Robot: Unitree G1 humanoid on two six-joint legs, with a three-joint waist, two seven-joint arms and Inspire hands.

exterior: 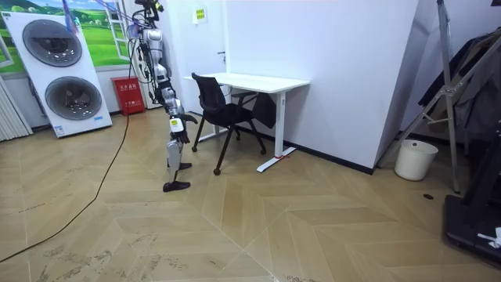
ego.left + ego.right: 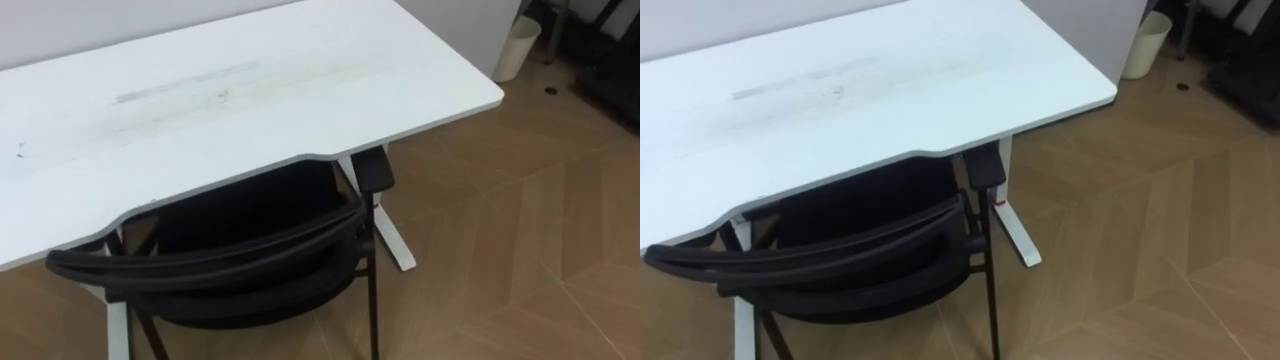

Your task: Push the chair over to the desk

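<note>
A black mesh office chair (image 2: 250, 250) stands in front of me, its seat partly under the white desk (image 2: 230, 90). Its curved backrest top (image 2: 200, 262) is nearest to me, and one armrest (image 2: 375, 168) sticks out at the right below the desk edge. In the room view I stand just behind the chair (image 1: 227, 113), on the room view's left of it, facing the desk (image 1: 258, 81). One of my hands (image 1: 189, 121) is low in front of me, close to the chair's back; it is too small to read its fingers.
The desk's white foot (image 2: 392, 240) lies on the wood floor right of the chair. A white bin (image 2: 516, 48) stands at the far right by the wall. In the room view, stacked washing machines (image 1: 64, 74) and a red box (image 1: 130, 95) are behind me.
</note>
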